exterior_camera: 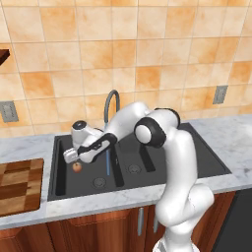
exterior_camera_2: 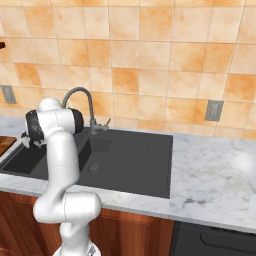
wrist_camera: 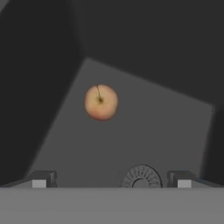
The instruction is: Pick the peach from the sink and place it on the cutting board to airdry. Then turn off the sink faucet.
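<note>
The black double-basin sink (exterior_camera: 216,165) takes up most of the marble counter (exterior_camera: 236,138), so everything else is easiest placed from it. The white arm (exterior_camera: 167,147) folds forward and down over the sink, elbow high above the divider, so that its hand can look almost straight down into the basin farthest from the flat drainboard. A thin stream of water (exterior_camera: 108,162) drops from the gooseneck sink faucet (exterior_camera: 112,101), which stands at the sink's back edge; so the tap is on and that part of the job is, I judge, already done.

The checkered cutting board (exterior_camera: 18,184) lies on the counter just beside the sink's outer end, on the basin side, close enough for a short carry once the fruit is up.

The gripper (exterior_camera: 70,155) hangs above that basin, near its outer wall, over the fruit but not touching it. In the hand view its two tips sit wide apart at the bottom with nothing between them, so it is spread and empty, apparently lined up for a descent.

The peach (wrist_camera: 101,102) rests on the basin floor, stem side up, apart from the round steel drain (wrist_camera: 141,177) and nearer the basin's far corner, a little off the centre line between the tips.
</note>
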Available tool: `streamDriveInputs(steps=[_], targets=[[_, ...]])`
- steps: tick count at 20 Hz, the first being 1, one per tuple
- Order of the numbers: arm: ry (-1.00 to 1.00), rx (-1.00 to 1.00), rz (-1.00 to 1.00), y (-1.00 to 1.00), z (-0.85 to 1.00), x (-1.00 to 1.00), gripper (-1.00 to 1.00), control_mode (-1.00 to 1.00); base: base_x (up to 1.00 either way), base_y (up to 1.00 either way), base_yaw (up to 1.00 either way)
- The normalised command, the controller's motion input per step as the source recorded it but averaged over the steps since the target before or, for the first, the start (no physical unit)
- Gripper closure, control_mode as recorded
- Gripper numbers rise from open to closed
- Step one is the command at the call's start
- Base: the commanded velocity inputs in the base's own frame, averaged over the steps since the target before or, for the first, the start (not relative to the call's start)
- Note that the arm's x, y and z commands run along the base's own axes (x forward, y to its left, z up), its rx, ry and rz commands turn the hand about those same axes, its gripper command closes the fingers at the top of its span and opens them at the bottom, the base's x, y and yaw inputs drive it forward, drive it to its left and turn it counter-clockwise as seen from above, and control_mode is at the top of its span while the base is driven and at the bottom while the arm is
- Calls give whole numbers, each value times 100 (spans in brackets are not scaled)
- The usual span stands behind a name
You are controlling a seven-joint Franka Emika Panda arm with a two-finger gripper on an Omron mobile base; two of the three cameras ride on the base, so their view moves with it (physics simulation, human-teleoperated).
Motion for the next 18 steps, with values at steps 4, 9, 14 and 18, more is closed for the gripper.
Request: streamDriveInputs(steps=[4,9,14,18], targets=[[0,0,-2,8,-20,17,-100,-100,0,0,0],[0,0,-2,7,-19,16,-100,-100,0,0,0],[0,0,-2,6,-21,14,-100,-100,0,0,0],[0,0,-2,6,-19,14,-100,-100,0,0,0]])
